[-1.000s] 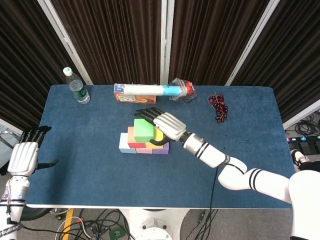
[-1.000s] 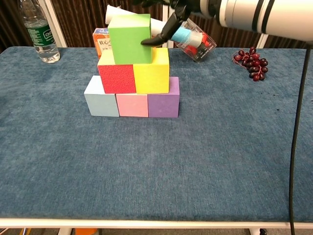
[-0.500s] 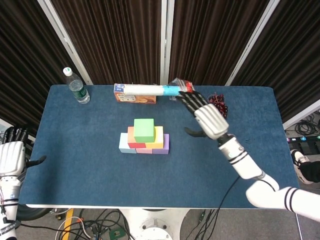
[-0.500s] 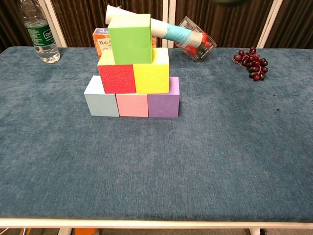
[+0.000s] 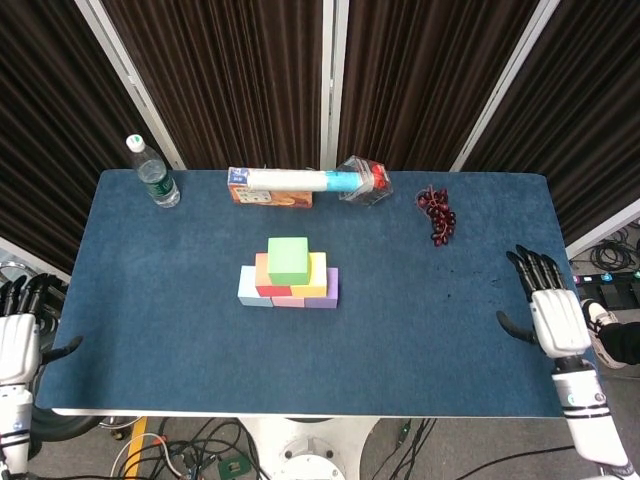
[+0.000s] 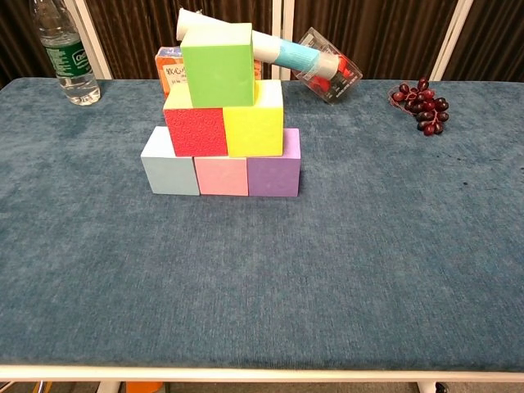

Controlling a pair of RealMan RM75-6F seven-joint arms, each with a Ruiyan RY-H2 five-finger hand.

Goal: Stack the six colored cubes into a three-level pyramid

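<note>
in the head view, the pyramid is sitting near the middle of the blue table (image 5: 150, 330), with the green cube (image 5: 288, 258) lying on top of the two middle cubes and the row of three beneath. the right hand (image 5: 556, 318) is hanging at the table's right edge, well apart from the stack, fingers spread and holding nothing. the left hand (image 5: 15, 340) is showing at the far left edge, off the table, fingers apart and empty too. a water bottle (image 5: 153, 172), a small box (image 5: 262, 192), a tube (image 5: 310, 180) lying on that box and a bunch of grapes (image 5: 437, 214) are resting along the back. in the chest view, neither hand is showing. the light blue cube (image 6: 169, 162), pink cube (image 6: 222, 175) and purple cube (image 6: 274, 167) are sitting side by side, touching; the red cube (image 6: 195, 129) and yellow cube (image 6: 255, 123) are resting on them, and the green one is standing on top, set a little left of centre. all three levels are looking finished, so nothing seems left to stack.
</note>
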